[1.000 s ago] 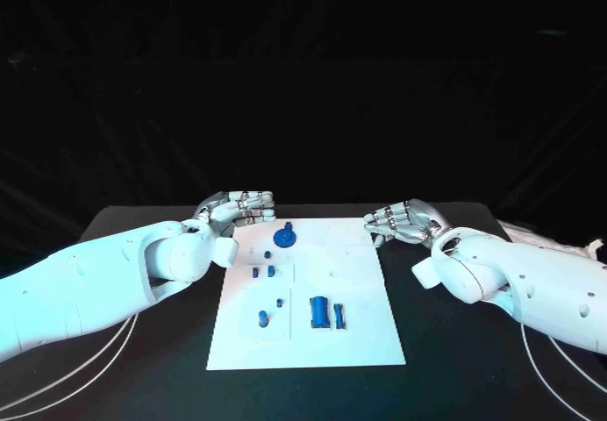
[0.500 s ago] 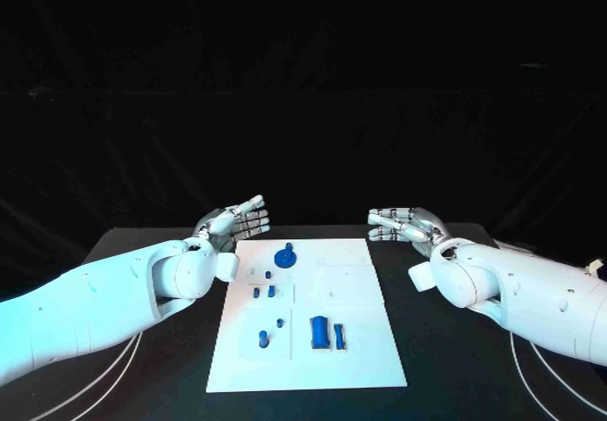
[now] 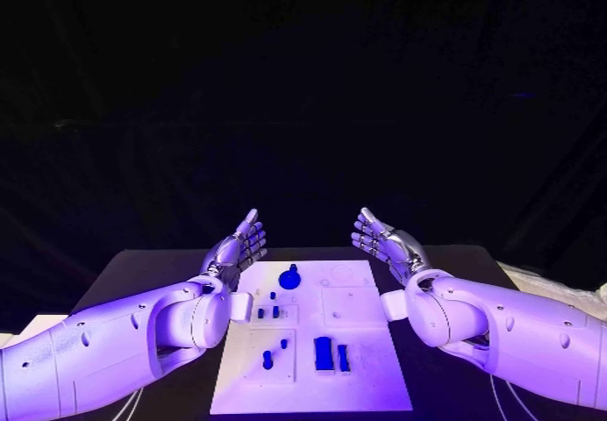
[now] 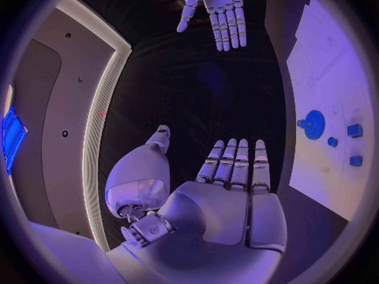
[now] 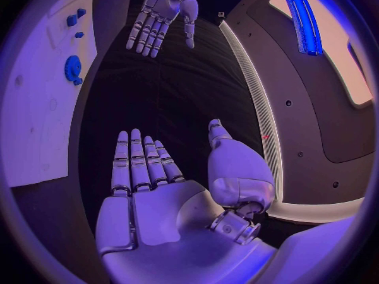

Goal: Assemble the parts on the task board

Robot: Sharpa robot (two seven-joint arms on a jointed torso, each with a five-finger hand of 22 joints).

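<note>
Both silver many-fingered hands raised above the far end of the black worktop (image 3: 152, 263), palms turned toward each other, fingers straight and apart, nothing held. Left hand (image 3: 238, 246) up beside the far left corner of the flat white rectangular task board (image 3: 367, 386); right hand (image 3: 383, 244) opposite, beside the far right corner. Well clear of the board, so no part touched or shadowed; reads as a neutral, ready pose rather than a reach.

Small blue parts spread over the left and middle of the board:
- round blue gear-like disc with a stub (image 3: 289, 279) near the far end, seemingly seated on the board;
- two short blue blocks (image 3: 267, 312) side by side, nearer than the disc;
- a tiny blue piece (image 3: 283, 344) nearer again;
- a short blue peg (image 3: 267, 359) toward the near left;
- a taller blue rectangular block (image 3: 323, 353) with a thin blue bar (image 3: 343, 356) just beside it, near the middle of the near half.

Too small to tell which pieces sit pressed into sockets and which lie loose. Fits either hands lifted ready to come down for a part, or hands drawn clear with the parts set in place.
</note>
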